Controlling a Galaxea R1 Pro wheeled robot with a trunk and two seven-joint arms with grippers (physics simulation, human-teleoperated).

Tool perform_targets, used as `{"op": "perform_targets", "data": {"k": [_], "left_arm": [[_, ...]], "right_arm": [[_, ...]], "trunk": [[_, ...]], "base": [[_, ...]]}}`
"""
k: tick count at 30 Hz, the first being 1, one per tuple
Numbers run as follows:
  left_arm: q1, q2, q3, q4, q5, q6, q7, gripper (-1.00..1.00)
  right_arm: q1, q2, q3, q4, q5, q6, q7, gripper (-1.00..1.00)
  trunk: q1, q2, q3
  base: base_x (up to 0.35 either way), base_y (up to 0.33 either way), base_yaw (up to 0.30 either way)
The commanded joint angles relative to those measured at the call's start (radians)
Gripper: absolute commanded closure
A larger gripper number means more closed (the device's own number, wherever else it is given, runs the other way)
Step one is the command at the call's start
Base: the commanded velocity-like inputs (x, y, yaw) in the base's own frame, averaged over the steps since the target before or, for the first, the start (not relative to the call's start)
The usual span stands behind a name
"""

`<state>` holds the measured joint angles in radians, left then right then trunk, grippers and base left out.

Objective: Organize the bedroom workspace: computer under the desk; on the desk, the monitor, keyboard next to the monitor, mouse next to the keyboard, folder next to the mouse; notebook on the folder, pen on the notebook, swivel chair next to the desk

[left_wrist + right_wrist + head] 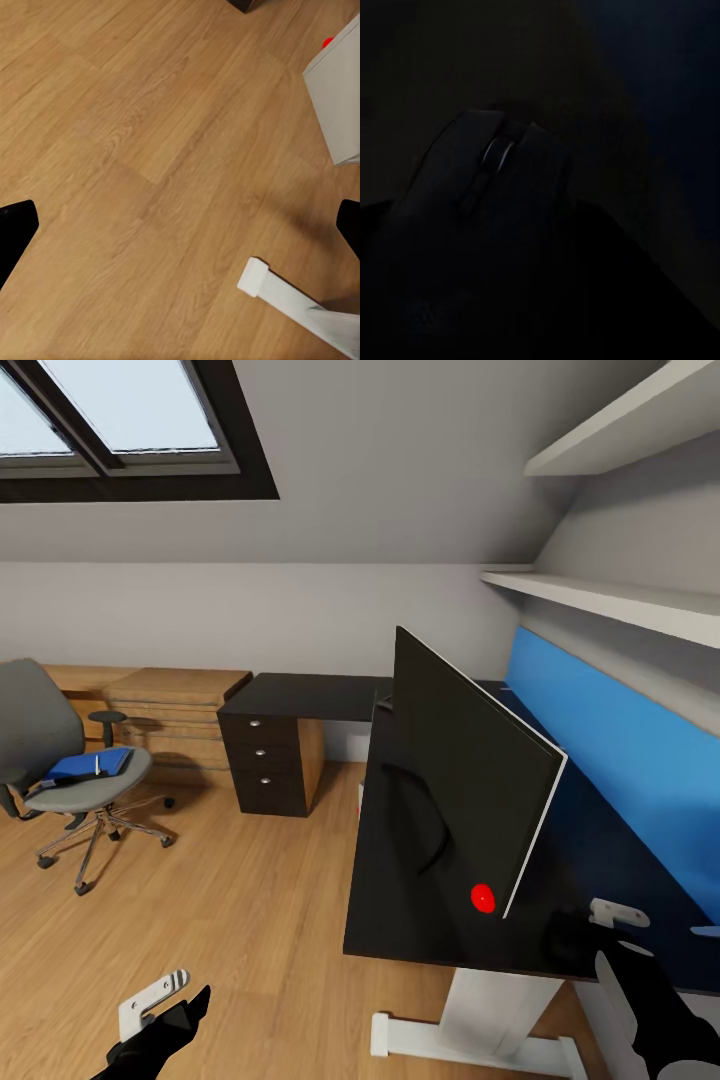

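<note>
The monitor [470,780] stands tilted on the black desk [400,920], red dot at its lower corner. At the desk's near right edge my right gripper [605,950] holds a dark mouse [502,172]; that view is too dark to show the fingers. Low over the floor, my left gripper [185,1005] is open and holds nothing [180,225]. The grey computer [337,97] stands on the floor by the desk's white foot [300,300]. The swivel chair [40,730] at the left carries blue flat items [90,765] and the white pen [97,764]. The keyboard is out of view.
A black three-drawer unit [265,760] holds up the desk's far wing, with a low light-wood cabinet [170,705] beside it. A blue back panel [620,740] and white shelves [610,600] line the right wall. Open wood floor [230,920] lies between chair and desk.
</note>
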<state>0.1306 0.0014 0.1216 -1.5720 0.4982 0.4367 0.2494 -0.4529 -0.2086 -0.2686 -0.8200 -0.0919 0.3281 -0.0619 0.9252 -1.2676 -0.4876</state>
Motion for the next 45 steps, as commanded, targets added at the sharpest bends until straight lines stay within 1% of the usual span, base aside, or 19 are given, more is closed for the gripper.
{"op": "perform_targets", "data": {"k": [1, 13, 31, 36, 45], "left_arm": [[0.0, 0.0, 0.0, -0.002, 0.011, 0.004, 0.007, -1.0], [0.0, 0.0, 0.0, -0.002, 0.008, 0.004, 0.003, -1.0], [0.0, 0.001, -0.002, 0.006, 0.006, 0.003, 0.005, -1.0], [0.0, 0.001, -0.013, 0.007, 0.006, 0.003, 0.004, -1.0], [0.0, 0.002, -0.014, 0.007, 0.006, 0.003, 0.002, -1.0]], "right_arm": [[0.0, 0.0, 0.002, 0.012, -0.014, 0.006, -0.006, 1.0], [0.0, 0.0, 0.003, 0.011, -0.015, 0.005, -0.007, 1.0], [0.0, 0.0, 0.003, 0.007, -0.014, 0.005, -0.006, 1.0], [0.0, 0.0, 0.003, 0.007, -0.014, 0.005, -0.006, 1.0], [0.0, 0.0, 0.007, 0.008, -0.014, 0.004, -0.003, 1.0]], "trunk": [[0.0, 0.0, -0.001], [0.0, 0.0, -0.001], [-0.069, 0.126, 0.055], [-0.088, 0.161, 0.071], [-0.122, 0.224, 0.099]], "base": [[0.0, 0.0, 0.0], [0.0, 0.0, 0.0], [-0.003, 0.0, 0.0], [-0.238, 0.0, 0.0], [-0.337, 0.0, 0.0]]}}
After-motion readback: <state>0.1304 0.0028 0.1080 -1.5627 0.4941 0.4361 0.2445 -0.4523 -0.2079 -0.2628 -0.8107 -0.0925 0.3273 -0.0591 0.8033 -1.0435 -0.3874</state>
